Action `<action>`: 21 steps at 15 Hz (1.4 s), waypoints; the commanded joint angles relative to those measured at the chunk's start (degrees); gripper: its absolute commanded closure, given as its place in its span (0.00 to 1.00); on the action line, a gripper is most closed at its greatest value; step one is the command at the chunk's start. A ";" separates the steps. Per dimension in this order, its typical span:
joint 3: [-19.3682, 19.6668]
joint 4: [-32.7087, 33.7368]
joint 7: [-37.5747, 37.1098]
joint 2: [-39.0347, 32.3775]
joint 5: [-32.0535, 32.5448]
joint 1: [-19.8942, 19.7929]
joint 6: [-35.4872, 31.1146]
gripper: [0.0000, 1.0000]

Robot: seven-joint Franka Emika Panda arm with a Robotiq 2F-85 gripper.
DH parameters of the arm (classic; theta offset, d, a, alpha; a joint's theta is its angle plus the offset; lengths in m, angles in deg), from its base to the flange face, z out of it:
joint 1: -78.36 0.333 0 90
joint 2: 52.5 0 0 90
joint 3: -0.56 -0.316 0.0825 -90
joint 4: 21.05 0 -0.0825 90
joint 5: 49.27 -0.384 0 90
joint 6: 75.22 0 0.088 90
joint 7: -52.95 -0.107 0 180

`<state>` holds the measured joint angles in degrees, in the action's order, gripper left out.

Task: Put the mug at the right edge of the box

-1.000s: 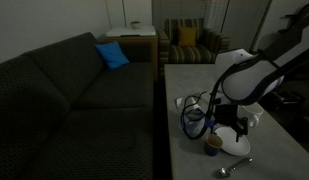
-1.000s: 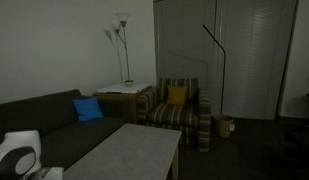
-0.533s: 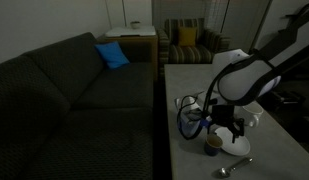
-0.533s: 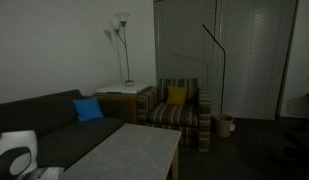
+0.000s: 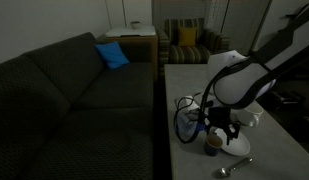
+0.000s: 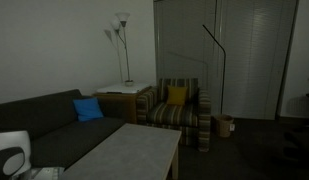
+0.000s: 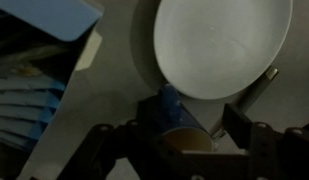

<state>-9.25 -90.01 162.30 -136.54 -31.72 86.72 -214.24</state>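
Observation:
The small dark mug [image 7: 182, 118] with a brownish inside stands on the grey table, right against the near rim of a round white plate [image 7: 224, 45]. My gripper [image 7: 192, 128] is open, one finger on each side of the mug, with a gap showing at the right finger. In an exterior view the gripper [image 5: 217, 131] hangs just over the mug [image 5: 212, 143]. The box [image 7: 52, 16], blue-faced with a white flap, lies at the wrist view's top left, apart from the mug. In that exterior view I can make out the box just left of the gripper.
A spoon [image 5: 234, 166] lies near the table's front edge, its handle [image 7: 256, 92] by the plate. A black cable loop [image 5: 187, 120] lies beside the arm. A white cup [image 5: 256, 118] stands behind. A dark sofa [image 5: 74, 90] runs along the table [image 6: 129, 155].
The arm has shifted slightly at the same height, with the gripper starting to close around the mug. The mug, plate and spoon have not moved.

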 commanded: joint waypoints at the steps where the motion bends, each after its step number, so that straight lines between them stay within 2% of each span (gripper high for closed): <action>1: 1.47 0.46 -0.29 0.00 -0.43 1.25 -0.15 0.53; 7: 2.05 0.54 -0.54 0.00 -0.21 1.71 -0.06 0.81; 10: 2.11 0.65 -0.64 0.00 -0.23 1.78 -0.05 0.88; 11: 2.11 0.70 -0.64 0.01 -0.25 1.78 -0.05 0.98; 18: 1.38 1.11 -2.23 0.00 -1.51 1.24 0.84 0.97; 21: 2.53 1.32 -7.74 -0.01 -2.22 1.49 0.73 0.97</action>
<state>-8.36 -89.46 158.40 -136.54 -32.24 87.52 -214.10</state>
